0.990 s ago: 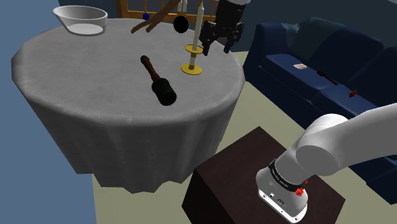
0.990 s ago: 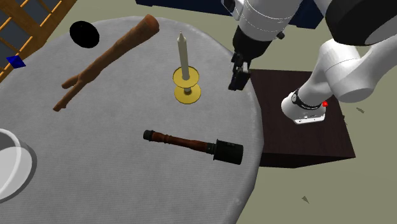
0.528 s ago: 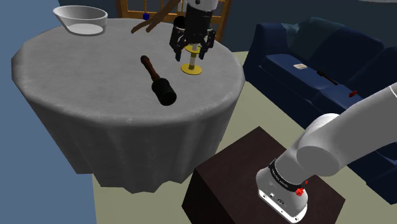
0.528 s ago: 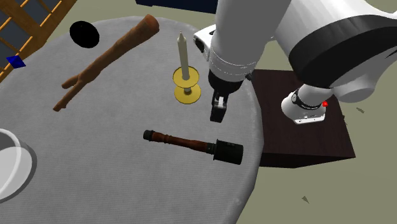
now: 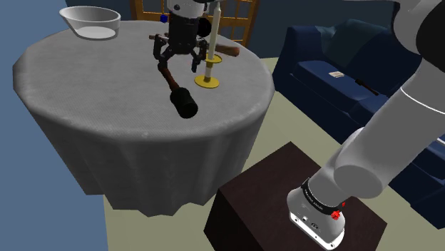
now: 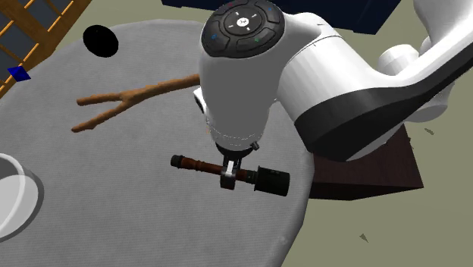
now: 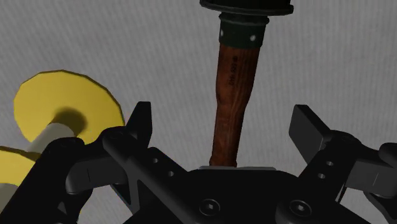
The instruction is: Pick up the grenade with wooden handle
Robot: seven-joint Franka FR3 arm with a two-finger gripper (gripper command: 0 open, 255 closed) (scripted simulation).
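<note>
Step in hand, as I judge it: final descent and closure on the handle. The gripper (image 7: pixel 222 127) hangs directly over the grenade (image 6: pixel 231 173) with its fingers (image 7: pixel 141 124) spread wide. The wooden handle (image 7: pixel 230 95) runs between them without touching either, so nothing is held yet. The grenade lies flat on the grey-clothed round table (image 5: pixel 85 85), on the half nearer the stand. Its long axis is parallel to the tabletop. In the shoulder view it runs from the thin handle end under the gripper down and to the right to the dark head (image 5: pixel 187 104), which points toward the near edge of the table. In the second exterior view the axis is almost level, with the head on the right, close to the table's rim. In the wrist view the handle crosses the gap squarely, at right angles to the closing line, so I would leave the wrist yaw alone. To do this well, I would lower straight down until the fingertips bracket the handle's thickest line, stopping short of the cloth. I would close on the wood near the head end, since the head looks like the heavier part and a far-end grip may let it droop. One hazard is the yellow candlestick (image 7: pixel 67 102), which stands just beside one finger, so I would avoid any sideways drift toward it.
</note>
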